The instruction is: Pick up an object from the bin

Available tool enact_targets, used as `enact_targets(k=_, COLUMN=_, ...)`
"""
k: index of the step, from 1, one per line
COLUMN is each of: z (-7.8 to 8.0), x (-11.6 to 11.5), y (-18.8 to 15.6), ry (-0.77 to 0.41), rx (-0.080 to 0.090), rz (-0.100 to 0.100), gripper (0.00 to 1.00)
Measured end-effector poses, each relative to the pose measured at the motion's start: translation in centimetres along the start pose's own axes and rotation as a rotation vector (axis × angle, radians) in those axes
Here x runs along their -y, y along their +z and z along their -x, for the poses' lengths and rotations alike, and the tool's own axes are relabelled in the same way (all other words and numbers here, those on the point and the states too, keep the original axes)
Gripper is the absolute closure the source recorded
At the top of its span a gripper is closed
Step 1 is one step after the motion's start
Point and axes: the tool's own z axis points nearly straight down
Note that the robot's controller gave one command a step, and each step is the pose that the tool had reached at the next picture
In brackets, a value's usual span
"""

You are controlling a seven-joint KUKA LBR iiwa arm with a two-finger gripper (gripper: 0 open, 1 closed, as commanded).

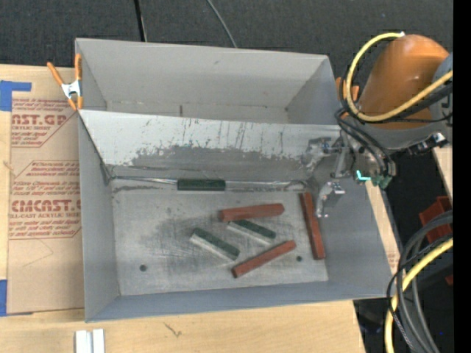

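Bin (pixel 199 87): a grey metal box with sloped walls and a flat floor. Six loose bars lie on the floor.
Arm (pixel 401 79): it reaches in over the bin's right edge.
Jaws: they hang close to the right wall, about halfway between the back and front edges. I cannot tell whether they stand open or closed, and I see nothing between them.
Nearest thing: a reddish-brown bar (pixel 314 234) lying flat along the foot of the right wall, running from back to front. The jaws are over or just beside its back end. I cannot tell whether they touch it.
Other bars: a second brown bar (pixel 250 212) lies mid-floor and a third brown bar (pixel 263 259) lies nearer the front edge. Two green-and-white bars (pixel 252 230) (pixel 214 243) lie between those two, and a dark green bar (pixel 200 185) lies against the foot of the back wall.
Step in hand: probably lining up on the bar by the right wall. The pick is not yet made.
Doing it well: I would set the jaws across the bar's narrow width, not along its length. I would also grip nearer its middle than its end, so it lifts level instead of swinging.
Risk: the bar lies hard by the right wall, so the outer jaw may scrape the wall or land on top of the bar. A straight descent with room on both sides of the bar looks safest.
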Motion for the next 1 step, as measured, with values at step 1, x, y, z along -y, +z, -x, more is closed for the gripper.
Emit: enact_targets(k=1, z=0.17, x=-0.05, y=-0.45, ry=-0.001, rx=0.008, rz=-0.001, gripper=0.00)
